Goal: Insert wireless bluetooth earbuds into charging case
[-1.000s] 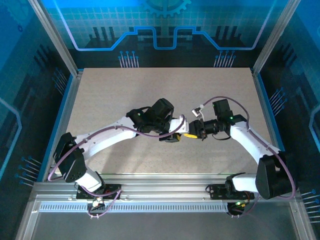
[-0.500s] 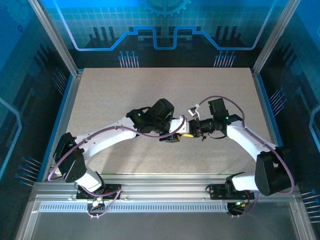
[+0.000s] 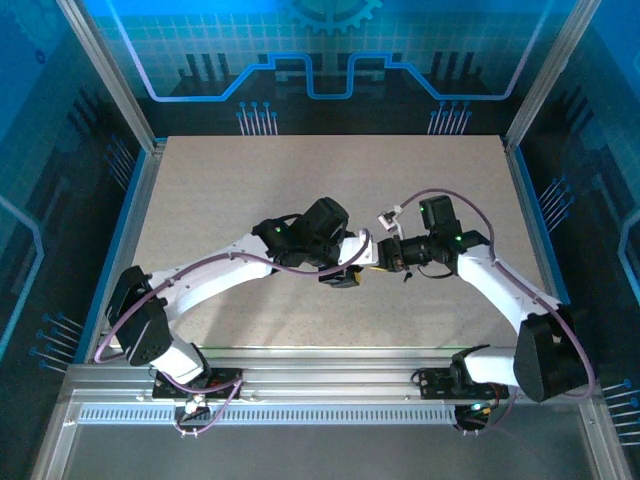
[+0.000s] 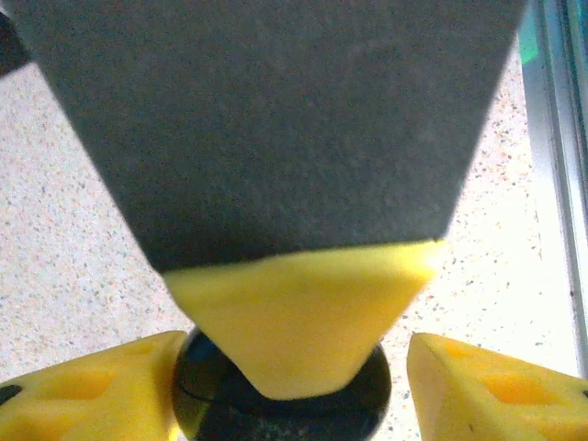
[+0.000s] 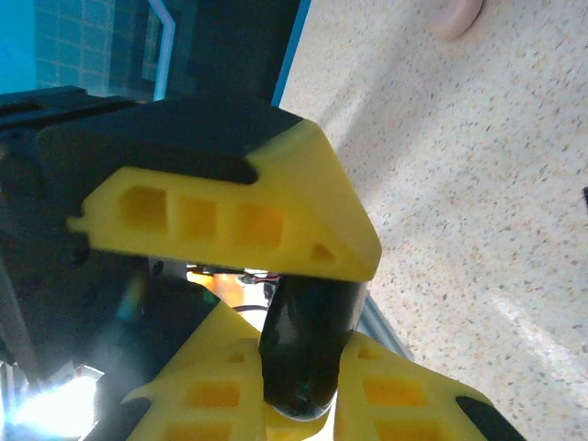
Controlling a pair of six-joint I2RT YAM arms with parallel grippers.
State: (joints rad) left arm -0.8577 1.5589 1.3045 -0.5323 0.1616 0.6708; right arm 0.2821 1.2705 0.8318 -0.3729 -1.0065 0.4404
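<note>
- The right fingers (image 5: 404, 400) are clamped on the black case (image 5: 306, 349), with 1 yellow tip on each side of it.
- From the right wrist the case looks narrow and taller than it is wide, so I judge the grip runs across its thin way.
- The left fingers (image 4: 92, 390) stand apart, 1 on each side of the same case.
- In the left wrist view a sliver of counter (image 5: 478, 184) shows between the case and the tip on that view's right. Whether the other tip touches the case I cannot tell.
- A tip of the right fingers reaches in from ahead and lies over the top of the case in that view.
- The relation that matters is that the case sits between both pairs at once, and the 2 pairs meet nose to nose.
- Only the right pair seems to carry the case, which makes the right arm (image 3: 500, 285) the holder and the left arm (image 3: 220, 265) the free one.
- From above, the 2 arms meet a little right of the counter's middle.
- My judgement is that the left arm should back straight out along its own line. The case lies between its tips, so a sideways swing could knock it in the right grip.
- A pale pink piece (image 5: 455, 16) lies on the counter, well apart from the fingers and cut off by the frame edge. Whether it is a bud or a case I cannot tell.
</note>
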